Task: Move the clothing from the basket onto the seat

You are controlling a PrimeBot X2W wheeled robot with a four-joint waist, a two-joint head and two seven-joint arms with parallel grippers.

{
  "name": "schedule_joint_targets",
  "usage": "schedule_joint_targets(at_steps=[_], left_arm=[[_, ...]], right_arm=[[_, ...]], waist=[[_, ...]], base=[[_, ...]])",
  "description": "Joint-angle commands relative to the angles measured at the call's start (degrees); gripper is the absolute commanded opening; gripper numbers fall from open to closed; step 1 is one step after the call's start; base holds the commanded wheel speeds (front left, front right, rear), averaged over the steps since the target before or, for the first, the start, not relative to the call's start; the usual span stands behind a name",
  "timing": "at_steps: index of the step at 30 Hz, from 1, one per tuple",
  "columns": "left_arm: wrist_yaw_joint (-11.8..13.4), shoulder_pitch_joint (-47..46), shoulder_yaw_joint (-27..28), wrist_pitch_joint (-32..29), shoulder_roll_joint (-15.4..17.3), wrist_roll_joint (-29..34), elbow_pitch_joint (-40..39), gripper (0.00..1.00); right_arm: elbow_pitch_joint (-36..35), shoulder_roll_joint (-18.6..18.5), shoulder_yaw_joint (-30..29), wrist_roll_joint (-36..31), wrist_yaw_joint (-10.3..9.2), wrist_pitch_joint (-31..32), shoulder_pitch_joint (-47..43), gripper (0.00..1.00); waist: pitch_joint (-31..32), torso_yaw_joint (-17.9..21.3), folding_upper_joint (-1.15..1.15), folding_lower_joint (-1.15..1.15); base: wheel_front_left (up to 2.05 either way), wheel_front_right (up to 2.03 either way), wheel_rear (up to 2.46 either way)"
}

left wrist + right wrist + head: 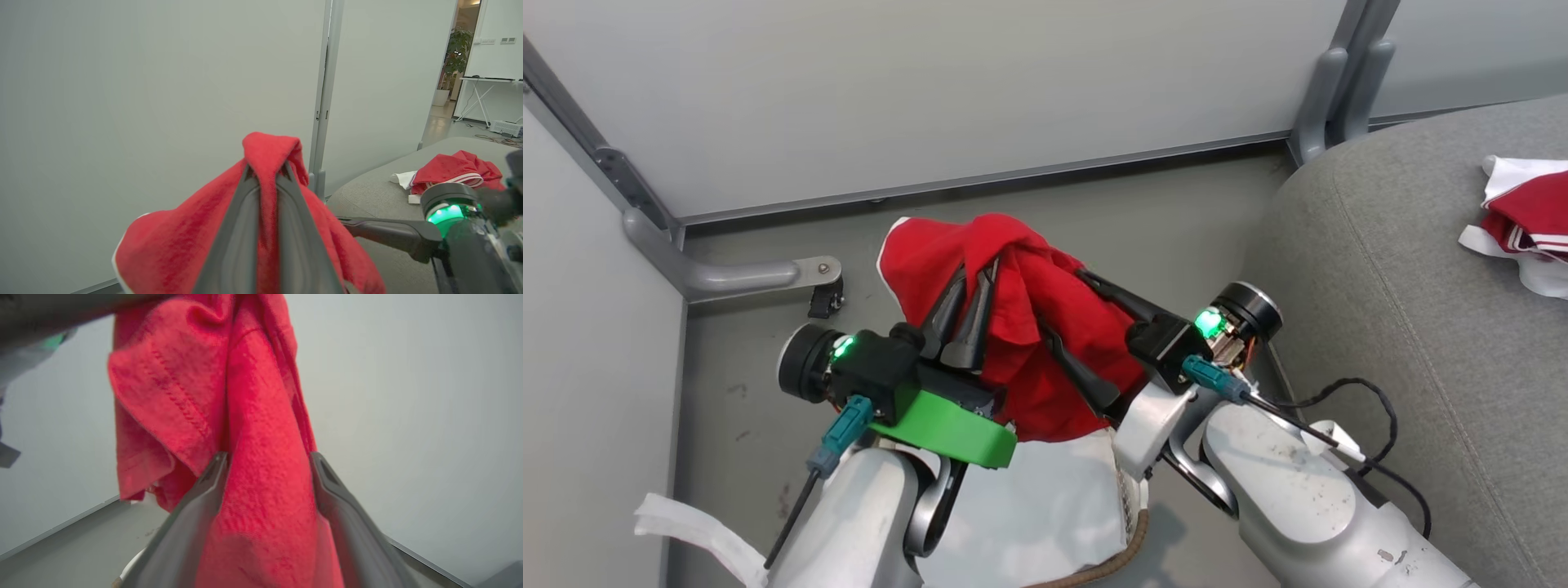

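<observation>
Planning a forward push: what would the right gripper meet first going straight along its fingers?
The red garment pinched by the left gripper; it hangs between the right gripper's open fingers. Depth beyond is unclear.

Soft matt red cloth clothing (1054,282), grey woven-fabric seat (1405,310), smooth dark plastic fingers (974,320), glossy green plastic collar (947,430)

Bright, even light; close clothing (261,416) looks blurred.

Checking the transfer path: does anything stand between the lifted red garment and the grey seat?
Only the robot's own right gripper and forearm: they sit between the seat and the clothing held by the shut left gripper, open fingers straddling the fabric. The seat's near edge is bare; another red garment lies farther along.
</observation>
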State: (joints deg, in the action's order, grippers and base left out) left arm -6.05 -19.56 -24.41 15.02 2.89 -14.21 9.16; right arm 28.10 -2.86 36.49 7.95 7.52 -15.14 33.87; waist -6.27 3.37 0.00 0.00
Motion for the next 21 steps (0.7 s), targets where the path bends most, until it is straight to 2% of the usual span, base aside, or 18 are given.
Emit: schedule_joint_targets(at_steps=[1, 2, 3, 4, 5, 11, 12, 14, 21], left_arm=[[0.2, -1.02, -0.57, 0.23, 0.08, -0.65, -0.37, 0.0], [0.3, -1.04, -1.06, 0.23, 0.09, -0.87, -0.36, 0.0], [0.35, -1.04, -1.46, 0.23, 0.08, -1.06, -0.31, 0.0], [0.41, -1.03, -1.95, 0.23, 0.09, -1.25, -0.29, 0.0], [0.51, -1.0, -2.26, 0.23, 0.08, -1.39, -0.32, 0.0], [0.77, -0.9, -2.56, 0.23, 0.07, -1.37, 0.15, 0.0], [0.87, -0.93, -2.42, 0.23, 0.07, -1.1, 0.17, 0.4], [0.93, -0.73, -2.18, 0.23, 0.07, -0.97, 0.38, 1.0], [0.67, 0.37, -0.7, 0.22, 0.08, 0.02, 1.81, 1.0]], right_arm=[[1.78, -0.12, 1.06, 1.04, -0.07, -0.01, 0.91, 1.0], [3.25, -0.11, 2.09, 1.96, -0.07, -0.02, 1.13, 1.0], [4.25, -0.15, 2.58, 3.15, -0.06, -0.01, 1.09, 0.65], [5.45, -0.2, 3.47, 3.96, -0.07, -0.01, 1.11, 0.15], [6.09, -0.16, 4.14, 4.87, -0.07, -0.01, 1.17, 0.0], [7.13, -0.18, 4.98, 8.3, -0.06, -0.01, -0.05, 0.0], [6.89, -0.17, 4.62, 8.49, -0.07, -0.01, -0.38, 0.0], [6.15, -0.18, 3.84, 8.68, -0.07, -0.01, -0.79, 0.0], [3.4, -0.18, 0.5, 8.59, -0.06, -0.01, -3.53, 0.0]], waist=[[-0.27, -1.15, 0.0, 0.0], [-0.32, -1.48, 0.0, 0.0], [-0.35, -1.7, 0.0, 0.0], [-0.35, -1.98, 0.0, 0.0], [-0.36, -2.13, 0.0, 0.0], [-0.48, -2.12, 0.0, 0.0], [-0.54, -1.93, 0.0, 0.0], [-0.63, -1.47, 0.0, 0.0], [-0.7, 2.03, 0.0, 0.0]], base=[[0.0, 0.0, 0.0], [0.0, 0.0, 0.0], [0.0, 0.0, 0.0], [0.0, 0.0, 0.0], [0.0, 0.0, 0.0], [0.0, 0.0, 0.0], [0.0, 0.0, 0.0], [0.0, 0.0, 0.0], [0.0, 0.0, 0.0]])
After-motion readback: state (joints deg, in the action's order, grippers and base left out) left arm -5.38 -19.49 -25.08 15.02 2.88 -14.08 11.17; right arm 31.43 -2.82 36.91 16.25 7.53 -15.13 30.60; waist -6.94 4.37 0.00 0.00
